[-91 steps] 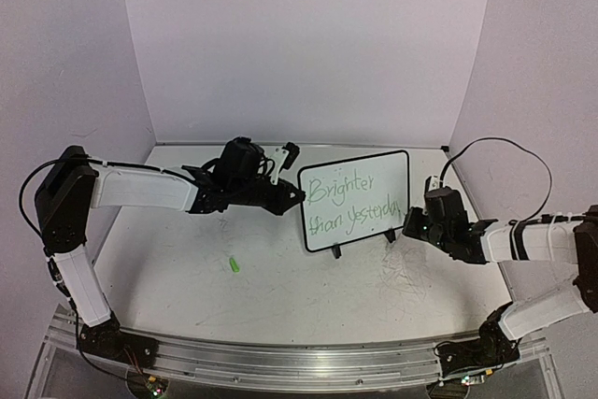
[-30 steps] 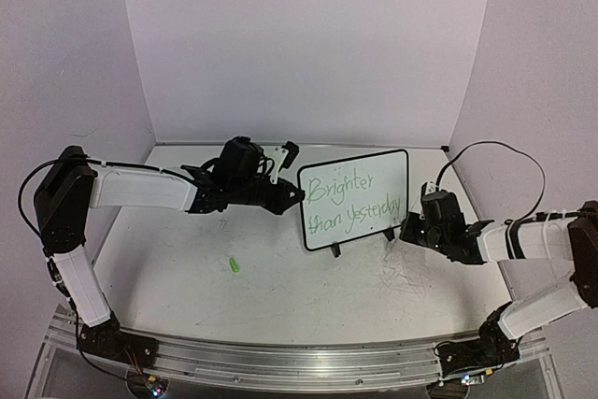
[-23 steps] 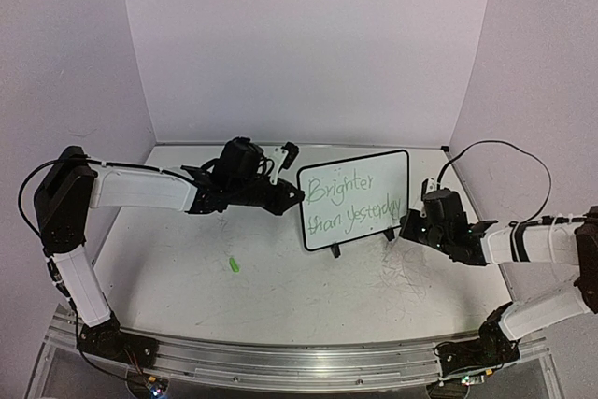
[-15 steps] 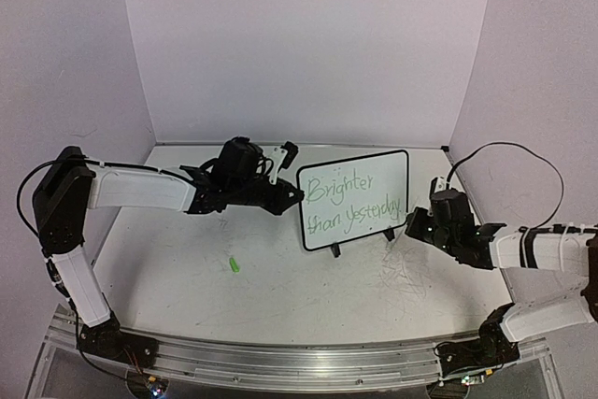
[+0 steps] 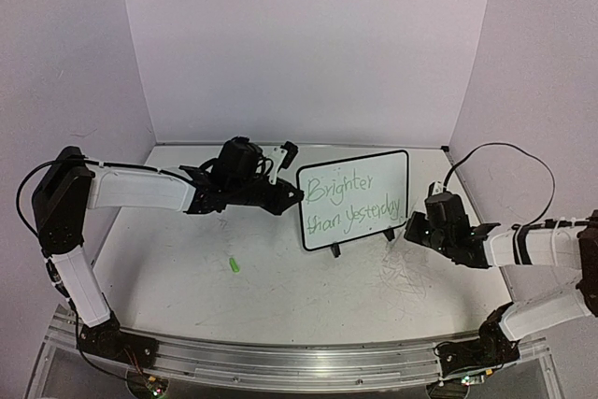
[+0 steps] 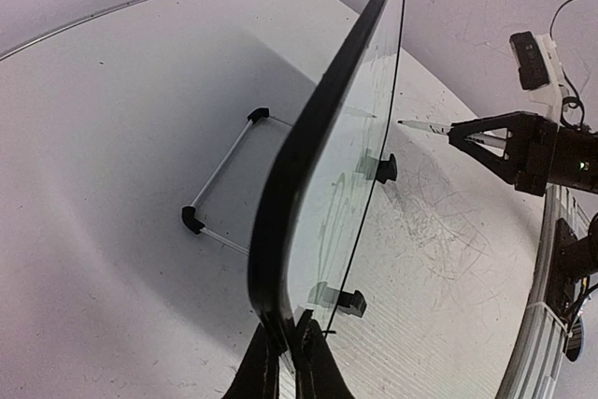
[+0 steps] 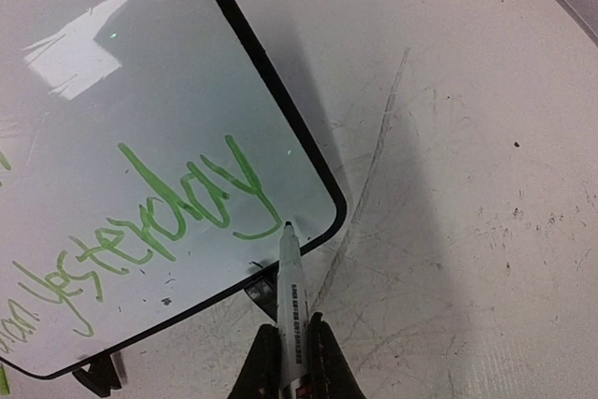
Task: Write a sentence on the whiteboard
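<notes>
— Lilac walls [image 5: 308,44] on three sides, scuffed white table [image 5: 280,301] below. Now, the board [image 5: 374,167]?
— Standing upright right of centre on the table, on little black feet [image 5: 335,250], propped by a wire stand [image 6: 192,221] at the back. White face turned toward the near edge, thin black frame [image 6: 308,175], rounded corners.
— And the sentence [image 5: 353,201]?
— Up there in thin green cursive, two lines: "Brighter" on top, "than yesterday" underneath. Runs nearly the full width of the board.
— And the left gripper [image 5: 297,196]?
— Reaching in from the left, clenched on the board's left edge. From the left wrist, plain as day: both fingers [image 6: 263,373] pinching the frame, board seen edge-on, rising away from the camera.
— Now the right gripper [image 5: 412,227]?
— Down low by the board's bottom right corner, squeezed shut on a marker [image 7: 291,287], white barrel with small print, nib [image 7: 288,225] pointing up at the face.
— Nib on the board?
— Right at the tail of the last "y", just inside the rounded corner. Touching or a hair off, can't tell from either wrist.
— Anything else on the table?
— Grey scratches [image 7: 392,221] scribbled all over the patch under the right gripper. Small green bit [image 5: 234,265] lying well apart from the board, out on the left half, nearer the front. Metal rail [image 5: 299,362] along the near edge. Black cable [image 5: 505,151] looping up at far right.
</notes>
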Tool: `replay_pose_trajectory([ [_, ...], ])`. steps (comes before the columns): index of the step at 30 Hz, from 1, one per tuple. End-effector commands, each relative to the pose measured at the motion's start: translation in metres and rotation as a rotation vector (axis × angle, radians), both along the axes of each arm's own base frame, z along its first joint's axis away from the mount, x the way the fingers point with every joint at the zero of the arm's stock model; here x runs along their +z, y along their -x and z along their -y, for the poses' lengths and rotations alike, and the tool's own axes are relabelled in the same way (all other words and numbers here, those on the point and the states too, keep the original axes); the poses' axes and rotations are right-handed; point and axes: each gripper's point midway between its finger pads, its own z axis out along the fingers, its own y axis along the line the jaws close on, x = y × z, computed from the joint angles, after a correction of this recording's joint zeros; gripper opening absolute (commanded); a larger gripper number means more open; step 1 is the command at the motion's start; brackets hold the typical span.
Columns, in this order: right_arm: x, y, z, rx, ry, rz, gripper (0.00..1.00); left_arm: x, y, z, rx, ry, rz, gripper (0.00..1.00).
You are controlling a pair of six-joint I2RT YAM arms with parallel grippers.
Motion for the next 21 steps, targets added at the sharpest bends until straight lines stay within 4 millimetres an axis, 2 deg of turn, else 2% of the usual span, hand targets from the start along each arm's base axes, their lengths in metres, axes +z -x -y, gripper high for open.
replay_pose_trajectory([
  [1,0.019,-0.018,-0.006,-0.011,-0.008,0.073,0.0,0.024,-0.009,-0.007,0.037,0.01,0.082,0.0],
  [9,0.018,-0.03,-0.005,-0.026,0.03,0.094,0.0,0.022,-0.008,-0.006,0.032,0.007,0.078,0.0],
  [14,0.021,-0.03,-0.006,-0.026,0.02,0.096,0.0,0.021,-0.008,-0.006,0.031,0.006,0.075,0.0],
  [16,0.026,-0.024,-0.005,-0.022,0.001,0.074,0.0,0.02,-0.008,-0.006,0.032,0.004,0.075,0.0],
  [21,0.054,0.009,0.001,0.013,-0.068,0.046,0.0,0.018,-0.01,-0.004,0.032,0.004,0.069,0.0],
])
